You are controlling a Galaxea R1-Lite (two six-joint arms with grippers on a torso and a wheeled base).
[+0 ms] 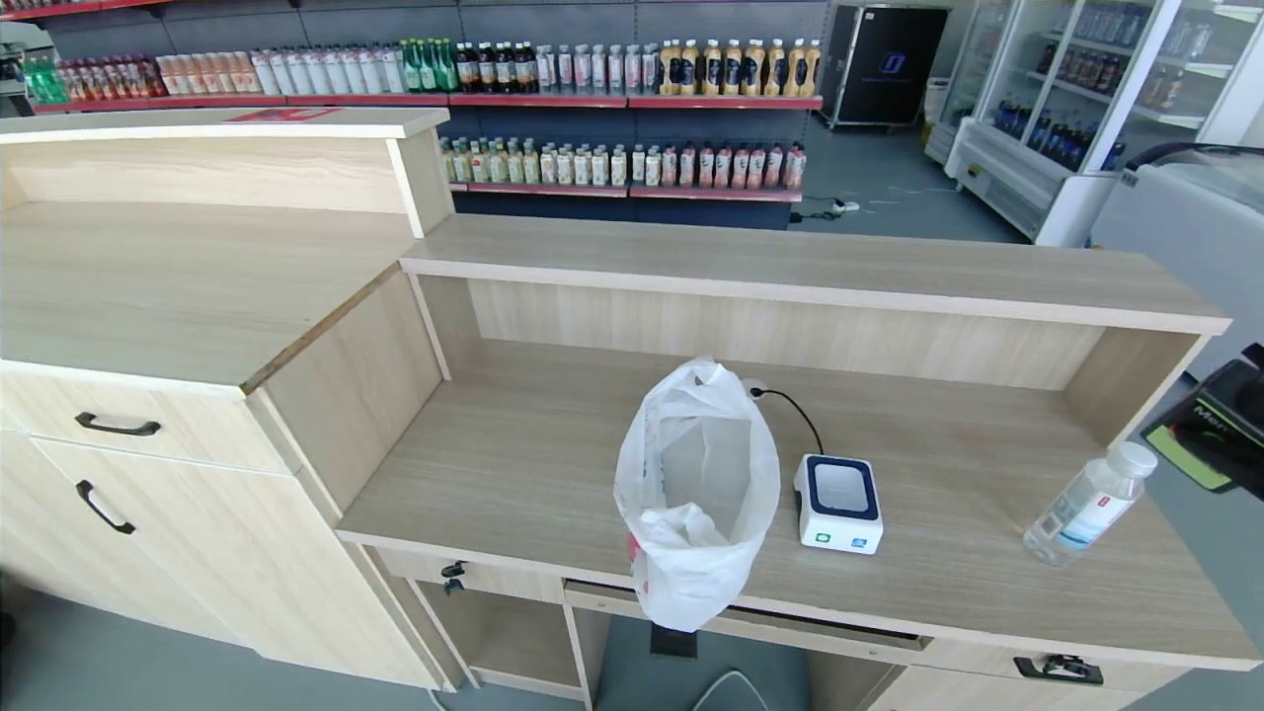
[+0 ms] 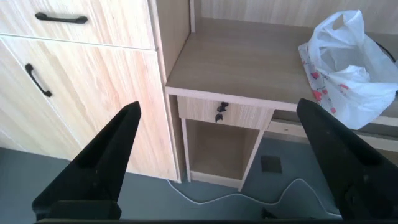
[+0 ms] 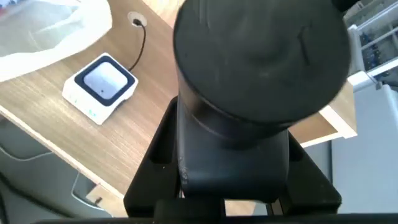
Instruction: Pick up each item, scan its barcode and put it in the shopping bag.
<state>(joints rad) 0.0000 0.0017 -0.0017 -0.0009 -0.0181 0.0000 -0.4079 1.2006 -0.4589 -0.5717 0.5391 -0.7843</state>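
A white plastic shopping bag (image 1: 696,494) stands open near the desk's front edge, also seen in the left wrist view as the bag (image 2: 348,68). Just right of it lies the white barcode scanner (image 1: 839,502) (image 3: 101,86) with a dark window and a black cable. My right gripper (image 1: 1224,425) (image 3: 233,168) is off the desk's right end, shut on a black container (image 3: 261,81) with a green label. A clear water bottle (image 1: 1086,504) stands upright at the desk's right. My left gripper (image 2: 219,109) hangs open and holds nothing, high and in front of the desk's left side.
A raised wooden ledge (image 1: 810,267) runs behind the desk surface, with side walls at both ends. A taller cabinet (image 1: 148,296) with drawer handles stands to the left. Drink shelves and fridges stand in the room behind.
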